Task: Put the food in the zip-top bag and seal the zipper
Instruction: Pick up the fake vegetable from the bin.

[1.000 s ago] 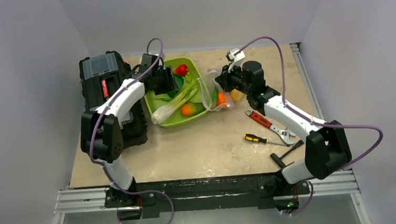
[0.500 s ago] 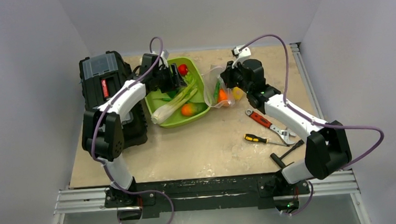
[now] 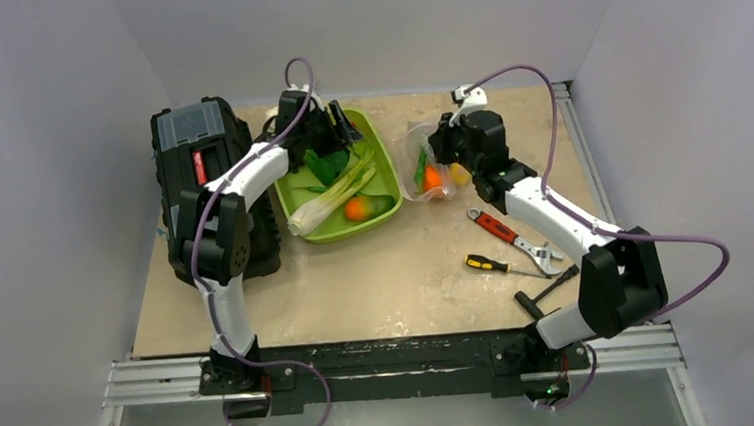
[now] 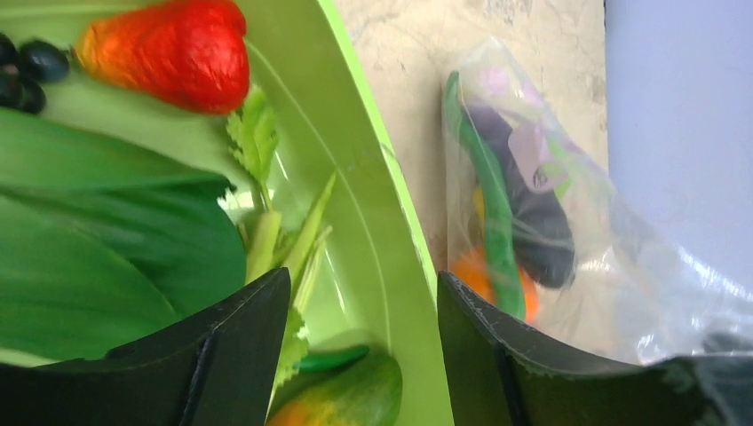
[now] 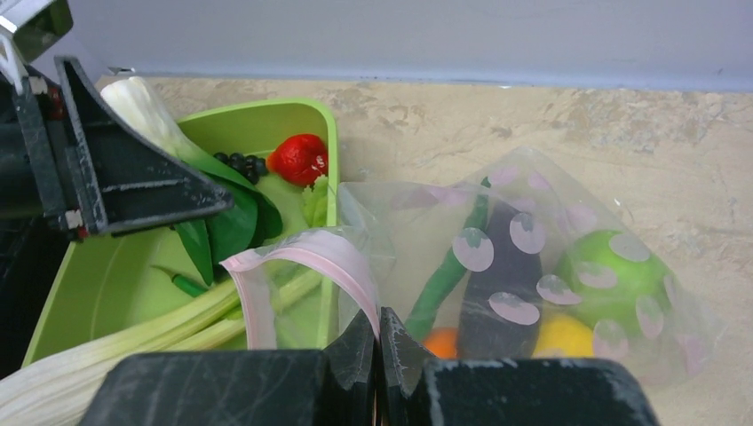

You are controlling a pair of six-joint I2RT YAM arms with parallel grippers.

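The clear zip-top bag [image 5: 533, 257] lies on the table right of the green tray [image 3: 382, 163]. It holds a green apple [image 5: 613, 275], a yellow piece [image 5: 564, 337], an orange piece [image 5: 441, 342], a dark eggplant [image 5: 502, 284] and a green bean. My right gripper [image 5: 379, 333] is shut on the pink zipper [image 5: 311, 253], lifting the bag's mouth. My left gripper [image 4: 362, 280] hangs open and empty over the tray's far end. In the tray lie a red fruit [image 4: 169, 53], green leaves [image 4: 107, 248], a leek [image 3: 327, 201] and a mango [image 3: 361, 208].
A black toolbox [image 3: 205, 175] stands left of the tray, under the left arm. A red-handled wrench [image 3: 499, 229], a yellow-and-black screwdriver [image 3: 492, 263] and a black hammer [image 3: 549, 291] lie on the table near the right arm.
My left gripper has moved toward the tray's far end and opened wider. My right gripper has carried the bag's edge a little to the right, away from the tray.
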